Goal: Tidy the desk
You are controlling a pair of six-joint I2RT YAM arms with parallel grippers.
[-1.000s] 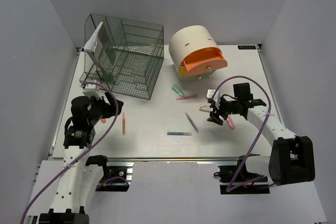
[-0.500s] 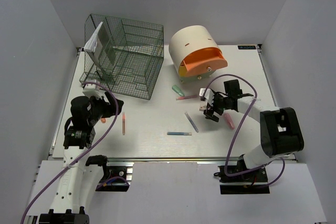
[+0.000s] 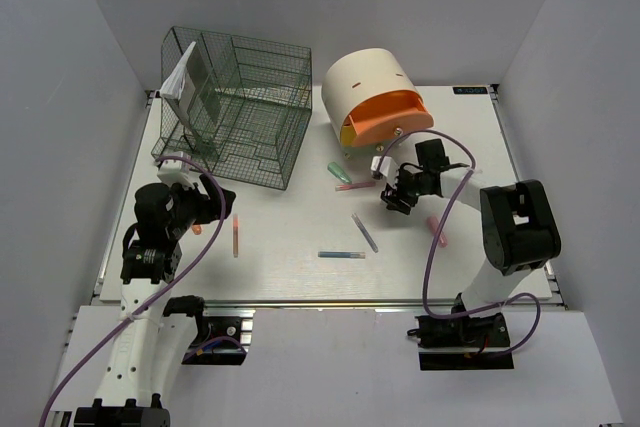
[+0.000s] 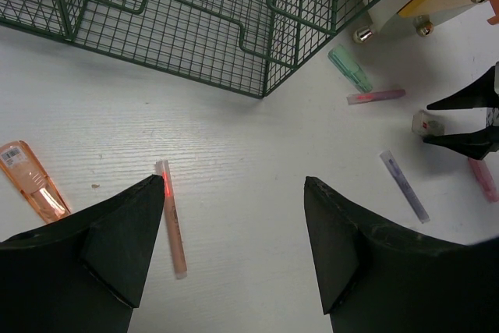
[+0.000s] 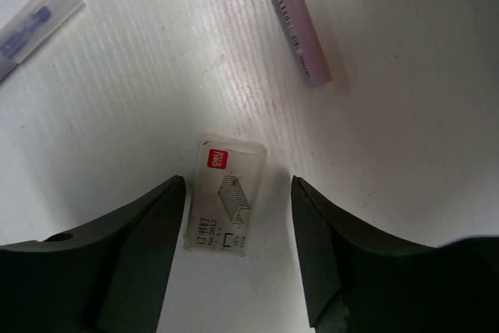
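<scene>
The black fingers (image 5: 132,263) of the right gripper (image 5: 238,193) stand apart on either side of a small flat white staple box with a red label (image 5: 228,204). The box lies on the board between them, and bare surface shows between it and the finger at the frame's right, so the jaws are not closed on it. The left gripper (image 4: 234,185) is spread wide with nothing between its fingers, at the lower left of the overhead frame. Both are over the desk (image 3: 290,277), a large flat white rectangular tabletop with faint board lines that fills the middle of the overhead view. A silver metal rail (image 3: 330,303) runs along its lower edge. In the right wrist view, a slim pale pink pen with a barcode (image 5: 292,21) lies above the staple box, and a clear pen with a violet-blue core (image 5: 35,25) sits at upper left. Below the left gripper's fingers, a thin salmon-pink pen (image 4: 171,220) lies apart from an orange translucent plastic piece (image 4: 31,181) at the left edge. A slim blue pen (image 3: 341,255) lies near the overhead frame's centre. A dark green wire rack (image 3: 235,107) stands at upper left with a folded white paper (image 3: 180,72) in it. A cream cylindrical drawer unit with an orange front (image 3: 370,87) stands at upper centre, with a short mint-green marker (image 3: 338,172) near its foot.
</scene>
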